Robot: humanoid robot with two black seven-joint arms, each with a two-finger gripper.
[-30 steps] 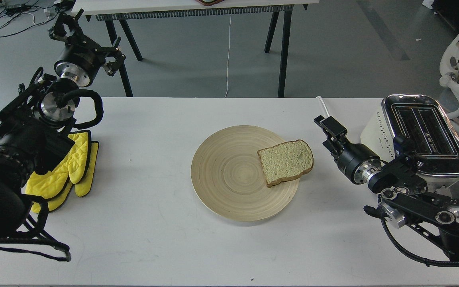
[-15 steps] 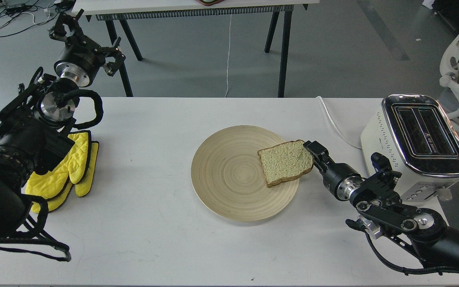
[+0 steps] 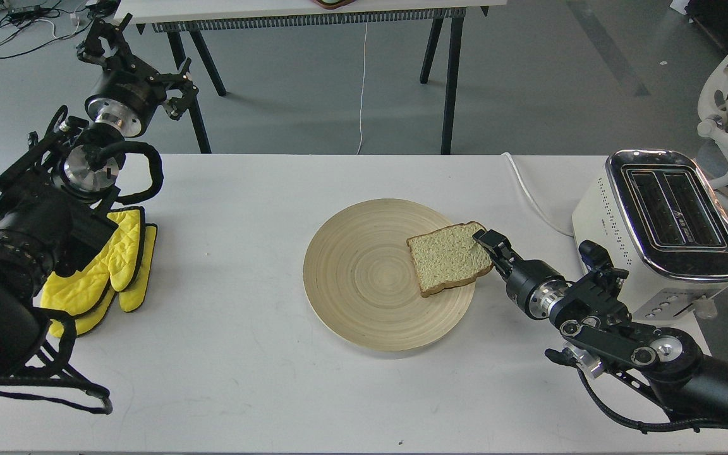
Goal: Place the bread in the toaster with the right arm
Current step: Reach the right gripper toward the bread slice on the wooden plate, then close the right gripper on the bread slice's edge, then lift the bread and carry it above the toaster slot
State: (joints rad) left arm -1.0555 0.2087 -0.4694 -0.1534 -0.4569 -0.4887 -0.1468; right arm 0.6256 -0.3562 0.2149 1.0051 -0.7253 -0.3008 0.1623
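Note:
The bread (image 3: 446,265) lies flat on the right side of a round wooden plate (image 3: 345,316) in the middle of the white table. My right gripper (image 3: 487,243) reaches in low from the right and its tip sits at the slice's right crust edge, touching or overlapping it; its fingers are too small and dark to tell apart. The cream-white toaster (image 3: 598,221) with its chrome top stands at the table's right edge, both slots empty, just behind my right arm. My left gripper (image 3: 143,63) is held up at the far left, open and empty.
Yellow oven mitts (image 3: 111,265) lie at the table's left under my left arm. The toaster's white cord (image 3: 528,193) runs back over the table's far edge. A second table (image 3: 307,12) stands behind, and a white chair (image 3: 727,95) stands at the right.
My right arm swung down and left from beside the toaster to the bread's right edge. The slice has shifted slightly left on the plate. The left arm has not moved.

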